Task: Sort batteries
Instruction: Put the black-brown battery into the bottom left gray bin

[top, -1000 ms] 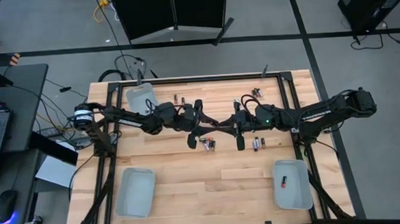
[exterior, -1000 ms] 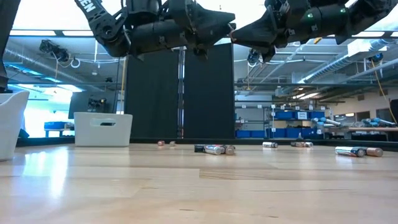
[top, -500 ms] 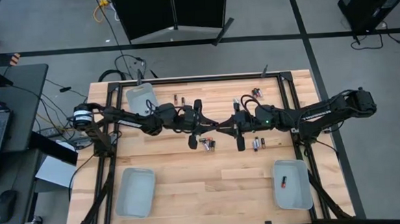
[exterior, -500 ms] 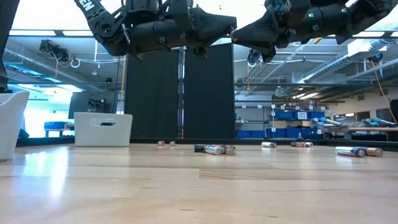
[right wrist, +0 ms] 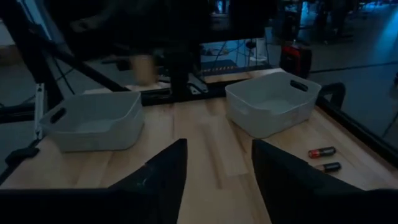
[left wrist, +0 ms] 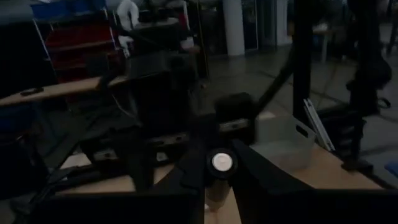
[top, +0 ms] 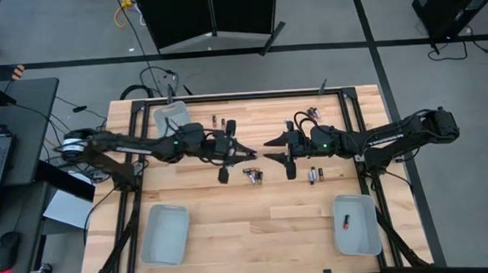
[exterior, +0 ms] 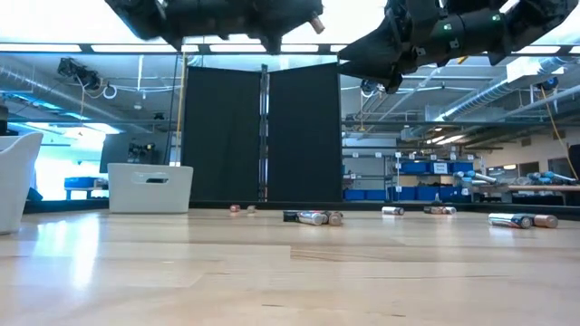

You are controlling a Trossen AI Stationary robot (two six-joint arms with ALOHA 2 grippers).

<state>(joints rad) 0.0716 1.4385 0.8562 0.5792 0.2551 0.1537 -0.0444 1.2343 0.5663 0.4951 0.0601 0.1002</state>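
Note:
Several small batteries lie on their sides on the wooden table: a cluster (top: 253,175) mid-table, three to its right, and more by the far edge (top: 218,120) (top: 312,113). One battery (top: 346,222) lies in the near right tray (top: 368,230). My left gripper (top: 241,149) hovers left of centre, shut on a battery (left wrist: 222,163). My right gripper (top: 270,150) faces it from the right, open and empty, with its fingers apart in the right wrist view (right wrist: 217,168). My left gripper pinches a battery between its two fingers (left wrist: 186,177). The battery's round silvery end (left wrist: 222,162) faces the wrist camera and its body (left wrist: 217,190) runs on between the fingers. The battery is lifted clear, high above the table; its end (exterior: 315,18) shows in the low view.
Three pale grey trays stand on the table: far left (top: 172,119), near left (top: 165,234) and near right. The right wrist view shows two trays (right wrist: 93,121) (right wrist: 273,102) and two batteries (right wrist: 322,152). A black metal frame (top: 225,96) borders the table. Bare wood (top: 257,219) lies between the near trays.
The two grippers stood tip to tip over mid-table. My left gripper has drawn back toward the table's left edge, away from the right gripper, and has risen in the low view, taking the battery with it. My right gripper has hardly moved.

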